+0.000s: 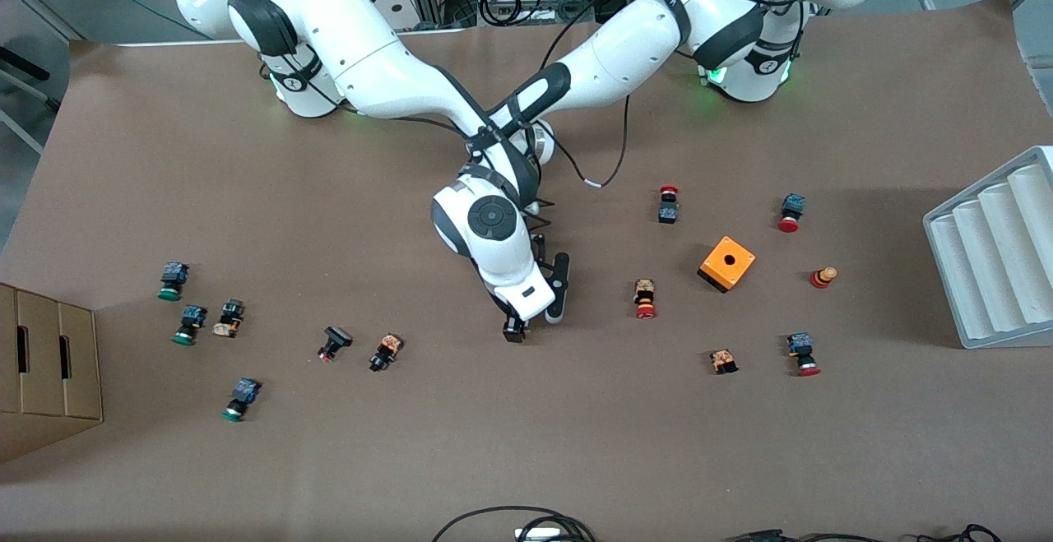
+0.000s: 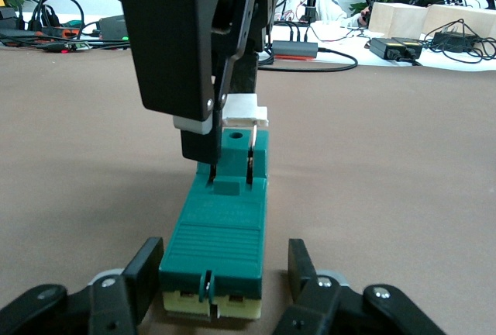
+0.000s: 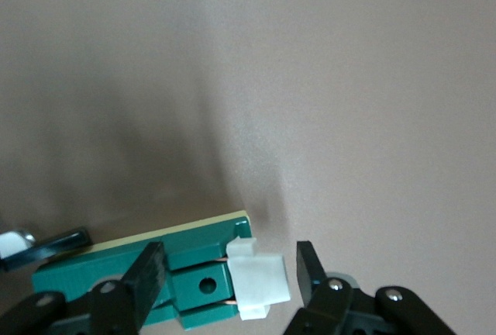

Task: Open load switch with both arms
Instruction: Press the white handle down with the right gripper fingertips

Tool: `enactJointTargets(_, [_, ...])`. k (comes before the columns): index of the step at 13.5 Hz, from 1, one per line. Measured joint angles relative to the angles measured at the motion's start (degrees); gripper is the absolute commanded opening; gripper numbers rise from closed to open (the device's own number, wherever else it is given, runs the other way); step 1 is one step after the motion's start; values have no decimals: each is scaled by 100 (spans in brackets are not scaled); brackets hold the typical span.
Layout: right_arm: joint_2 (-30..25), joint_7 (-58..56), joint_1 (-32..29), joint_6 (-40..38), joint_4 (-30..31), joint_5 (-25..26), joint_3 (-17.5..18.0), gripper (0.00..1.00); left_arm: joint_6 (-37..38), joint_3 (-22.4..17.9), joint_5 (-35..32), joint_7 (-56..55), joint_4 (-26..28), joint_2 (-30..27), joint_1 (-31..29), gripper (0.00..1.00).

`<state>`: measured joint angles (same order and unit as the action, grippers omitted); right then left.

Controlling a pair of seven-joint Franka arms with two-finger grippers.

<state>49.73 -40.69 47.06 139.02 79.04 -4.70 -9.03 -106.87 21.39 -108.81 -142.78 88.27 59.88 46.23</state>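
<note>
The 2 arms, left arm (image 1: pixel 625 57) and right arm (image 1: pixel 370 73), meet mid-table over 1 load switch (image 2: pixel 221 234), which they hide from the front camera. The left gripper (image 2: pixel 225 271) is open around its cream-bottomed end. The right gripper (image 3: pixel 230 269) straddles the white piece (image 3: pixel 260 277), fingers apart. Around lie 12 push buttons (image 1: pixel 644 298) and 1 orange box (image 1: pixel 727 262); 1 grey tray (image 1: pixel 987 262) is cut off.

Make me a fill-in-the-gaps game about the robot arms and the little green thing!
1. The right pincer has a finger on each side of a small ___ plastic piece.
2. That piece sits at one end of the long ___ plastic block, the load switch.
3. The left pincer is open around the load switch's other end, which lies on the ___ table cover.
4. The square box with a round hole on top is ___.

Missing words: white, green, brown, orange.
</note>
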Motion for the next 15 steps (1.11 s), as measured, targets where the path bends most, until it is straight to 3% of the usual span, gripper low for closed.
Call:
enactJointTargets(9, [-3,1,15,-16,1,-2,1,66,0,0,0,0,0,0,0,73])
enactJointTargets(15, [-29,-1,20,-37,3,-1,0,66,0,0,0,0,-1,0,0,73])
